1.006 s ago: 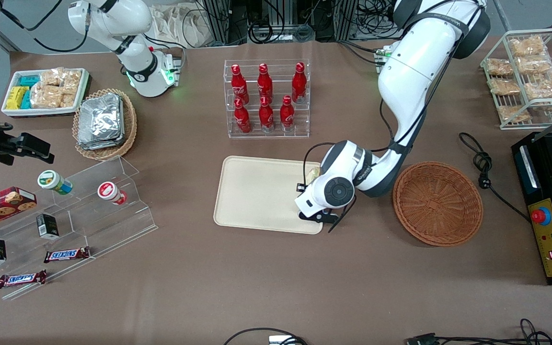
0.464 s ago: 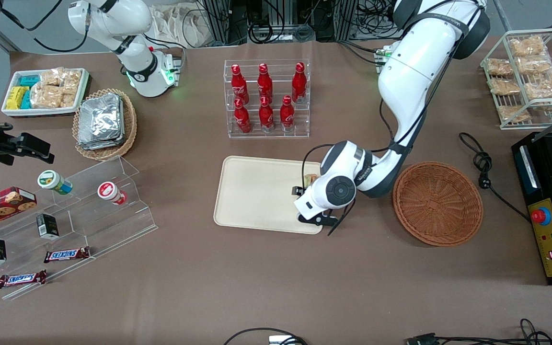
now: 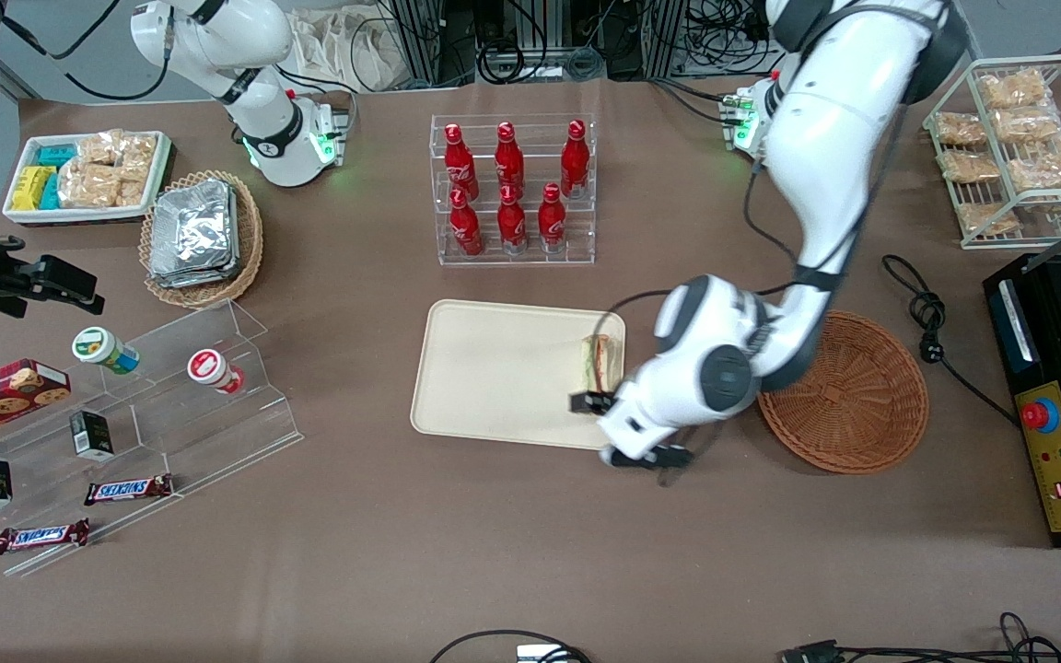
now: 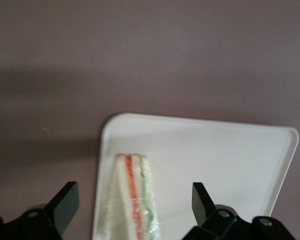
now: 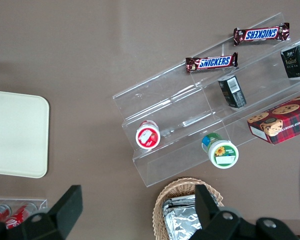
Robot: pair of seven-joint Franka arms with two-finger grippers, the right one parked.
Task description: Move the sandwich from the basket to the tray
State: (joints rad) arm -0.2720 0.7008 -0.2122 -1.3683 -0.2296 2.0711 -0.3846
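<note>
The sandwich (image 3: 601, 361), a clear-wrapped wedge with orange and green layers, lies flat on the cream tray (image 3: 494, 368) near the tray edge closest to the basket. In the left wrist view the sandwich (image 4: 135, 197) rests on the tray (image 4: 215, 155) below and between the two spread fingers. My left gripper (image 3: 620, 429) hovers open over the tray's corner, nearer the front camera than the sandwich, and nothing touches its fingers (image 4: 65, 202). The orange-brown wicker basket (image 3: 842, 391) stands empty beside the tray, toward the working arm's end.
An acrylic rack of red bottles (image 3: 512, 189) stands farther from the camera than the tray. A tan basket of foil packets (image 3: 199, 235), a white snack tray (image 3: 84, 175) and an acrylic shelf (image 3: 171, 405) lie toward the parked arm's end. A wire rack (image 3: 1014, 147) and black machine (image 3: 1060, 396) lie toward the working arm's.
The gripper has drawn away from the sandwich, upward and toward the front camera. The sandwich, earlier half hidden by the hand, now lies uncovered on the tray.
</note>
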